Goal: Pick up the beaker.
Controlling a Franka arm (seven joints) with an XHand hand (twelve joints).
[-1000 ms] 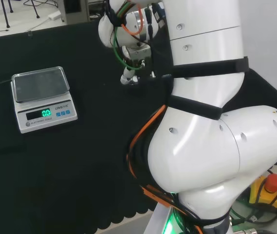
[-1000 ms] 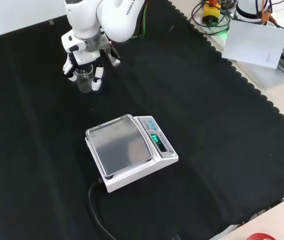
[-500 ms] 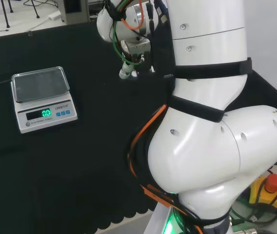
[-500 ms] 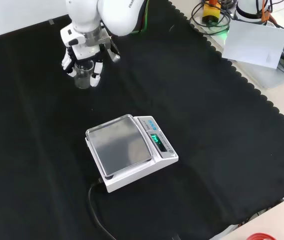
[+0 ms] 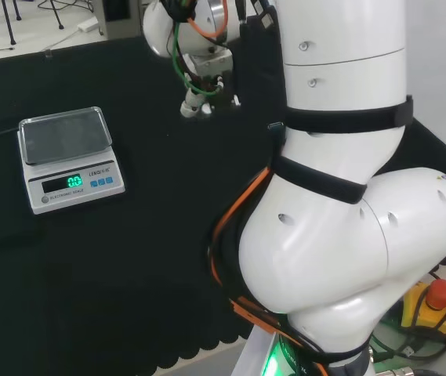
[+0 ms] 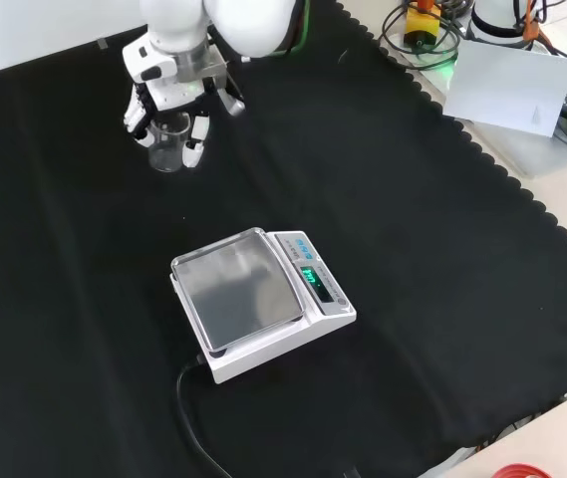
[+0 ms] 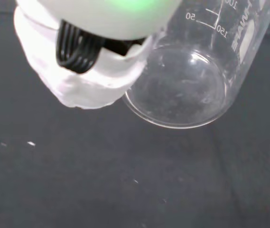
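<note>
In the front view we see the hand (image 6: 171, 88) near the top left of the black cloth (image 6: 442, 259), its fingers (image 6: 195, 136) curled down around a clear glass beaker (image 6: 167, 145), with white fingertips on both sides of the glass. The beaker hangs upright within that grasp. In the wrist view we look at the beaker's round base (image 7: 182, 92) from close by, with printed graduation marks on its wall and a white fingertip (image 7: 85, 78) pressed against its side; dark cloth lies beyond the base, and the base appears clear of it, though we cannot say so with certainty. We see no liquid inside.

In the head view the hand (image 5: 193, 106) shows as white fingertips below the wrist, left of the arm's big white links (image 5: 340, 196).

Well apart from the beaker, nearer the middle of the cloth in the front view, sits a white digital scale (image 6: 261, 301) with a bare metal pan and a lit green display. A black cable (image 6: 191, 428) runs from it toward the near edge.
</note>
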